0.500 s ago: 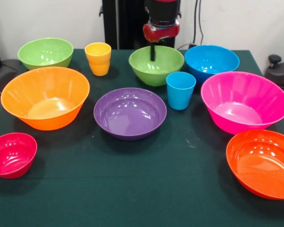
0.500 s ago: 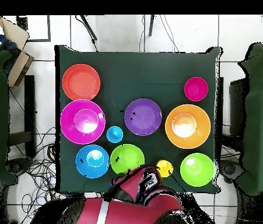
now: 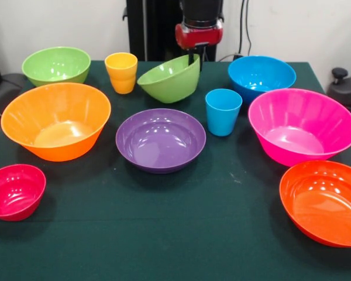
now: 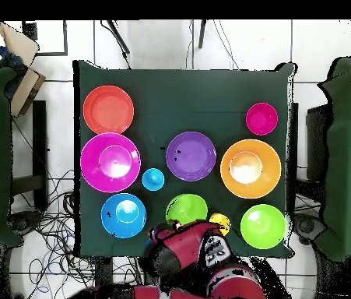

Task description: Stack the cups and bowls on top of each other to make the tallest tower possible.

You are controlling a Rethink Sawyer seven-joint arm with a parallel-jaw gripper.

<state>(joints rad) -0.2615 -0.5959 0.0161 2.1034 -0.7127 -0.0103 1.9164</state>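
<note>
My gripper (image 3: 193, 60) comes down at the table's far side and is shut on the rim of a green bowl (image 3: 171, 79), which hangs tilted with its opening toward the left. From overhead this bowl (image 4: 187, 209) lies just beyond my arm (image 4: 201, 251). The yellow-orange cup (image 3: 121, 72) stands upright left of it. The light blue cup (image 3: 223, 111) stands to its right. The purple bowl (image 3: 160, 139) sits in the middle. The small crimson bowl (image 3: 14, 191) is at the near left. No two pieces are stacked; no tower shows.
A second green bowl (image 3: 56, 64) is at the far left, with the large orange bowl (image 3: 56, 120) in front of it. The blue bowl (image 3: 261, 76), large pink bowl (image 3: 302, 124) and red-orange bowl (image 3: 324, 202) line the right side of the green table (image 3: 164, 240).
</note>
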